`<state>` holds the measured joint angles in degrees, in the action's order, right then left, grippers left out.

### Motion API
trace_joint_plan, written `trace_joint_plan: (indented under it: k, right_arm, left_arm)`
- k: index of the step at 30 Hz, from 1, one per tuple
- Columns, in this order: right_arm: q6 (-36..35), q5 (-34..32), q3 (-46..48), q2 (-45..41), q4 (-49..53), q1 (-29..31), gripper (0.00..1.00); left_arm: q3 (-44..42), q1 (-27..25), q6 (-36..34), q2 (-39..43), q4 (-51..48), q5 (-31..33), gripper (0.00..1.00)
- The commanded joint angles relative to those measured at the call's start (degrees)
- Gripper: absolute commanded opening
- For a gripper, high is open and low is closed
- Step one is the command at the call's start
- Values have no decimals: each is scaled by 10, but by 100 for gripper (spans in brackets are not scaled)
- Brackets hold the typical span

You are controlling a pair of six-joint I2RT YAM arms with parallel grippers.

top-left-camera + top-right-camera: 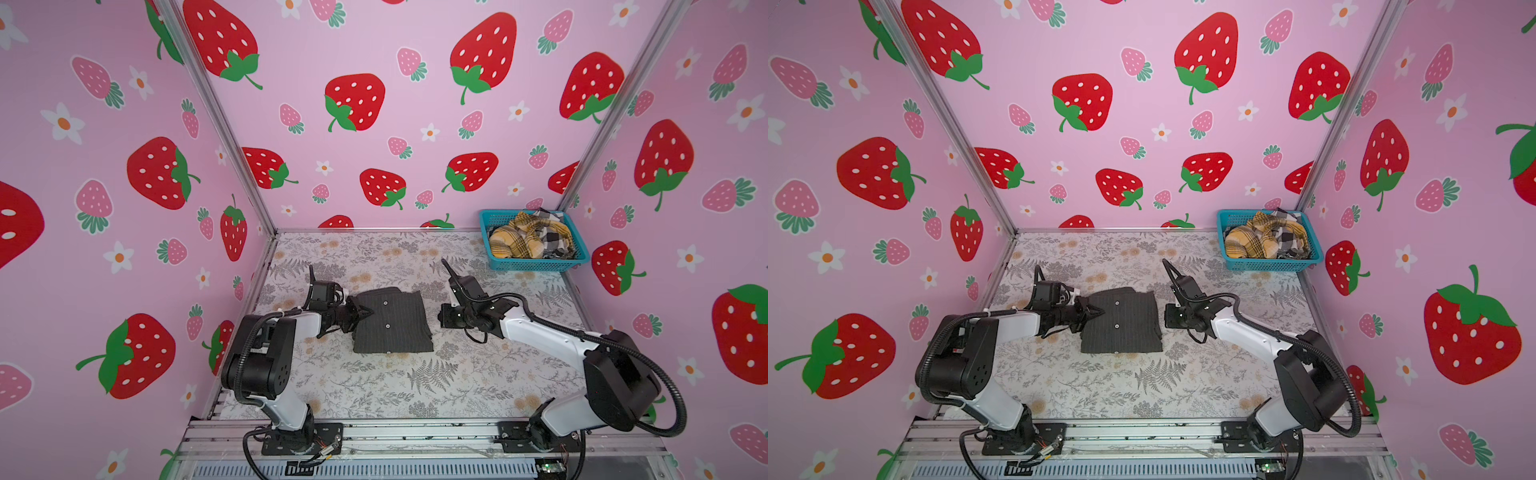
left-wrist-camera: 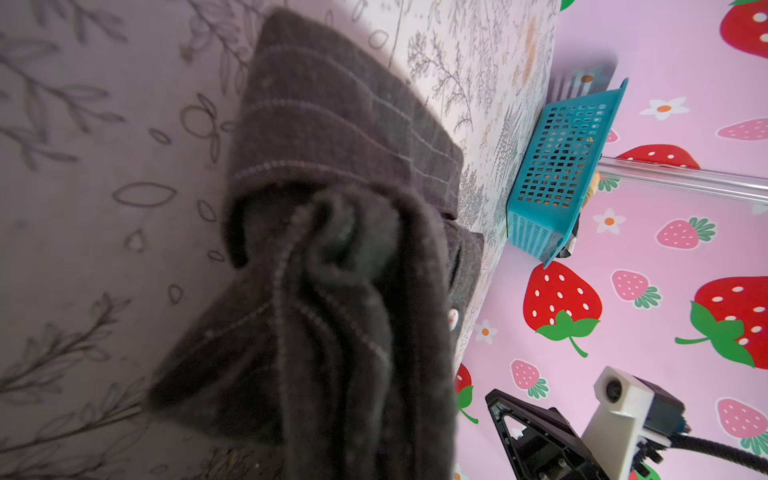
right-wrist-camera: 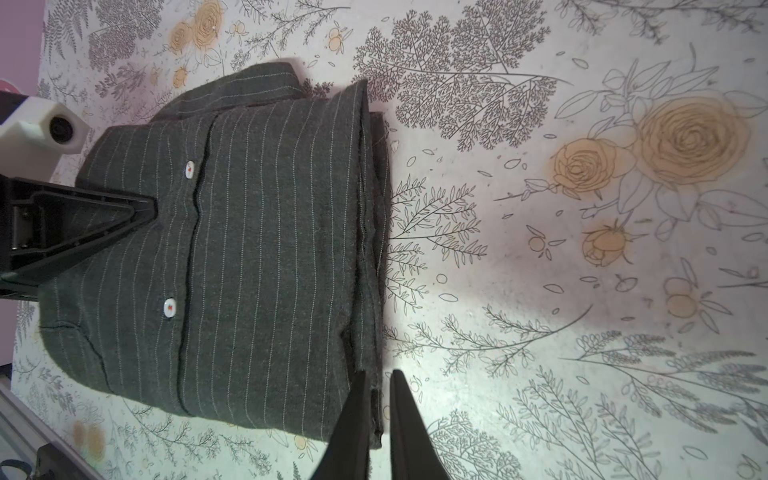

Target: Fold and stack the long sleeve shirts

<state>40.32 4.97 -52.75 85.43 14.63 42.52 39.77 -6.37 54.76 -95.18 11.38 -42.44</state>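
Left arm: elbow bent high above its base, forearm reaching low across the flower-printed tabletop [image 1: 415, 395]. The left gripper [image 1: 363, 311] meets the left edge of the folded dark charcoal pinstriped shirt [image 1: 392, 328], with its jaws pinched on that edge. Right arm: stretched forward and inward, with the right gripper [image 1: 442, 319] just beside the shirt's right edge but apart from it. The right wrist view shows its fingers [image 3: 357, 415], which are nearly together and empty. The left wrist view shows bunched cloth hiding the fingers. The top views show the mustard-yellow plaid shirt [image 1: 517, 241] and the black-and-white check shirt [image 1: 555, 239], both heaped in the teal plastic mesh basket [image 1: 536, 266] at the far right corner. The charcoal shirt lies mid-table, nearly square, with its button row running far to near.
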Motion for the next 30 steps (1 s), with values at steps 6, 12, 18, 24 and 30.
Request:
trace_joint_plan:
  k: [6, 12, 18, 24, 30]
  right_arm:
    - [13, 14, 18, 3, -19, 6, 14]
    - [28, 24, 26, 40, -50, 32, 14]
    - [42, 28, 20, 71, -70, 54, 13]
    - [49, 24, 21, 85, -78, 63, 12]
    - [37, 5, 11, 80, -57, 63, 12]
  left_arm:
    - [37, 7, -24, 17, -45, -7, 1]
    - [41, 10, -35, 20, -63, -7, 0]
    - [48, 11, -43, 22, -78, -6, 0]
    - [65, 16, -52, 26, -102, -5, 0]
    - [97, 40, -85, 38, -159, 1, 0]
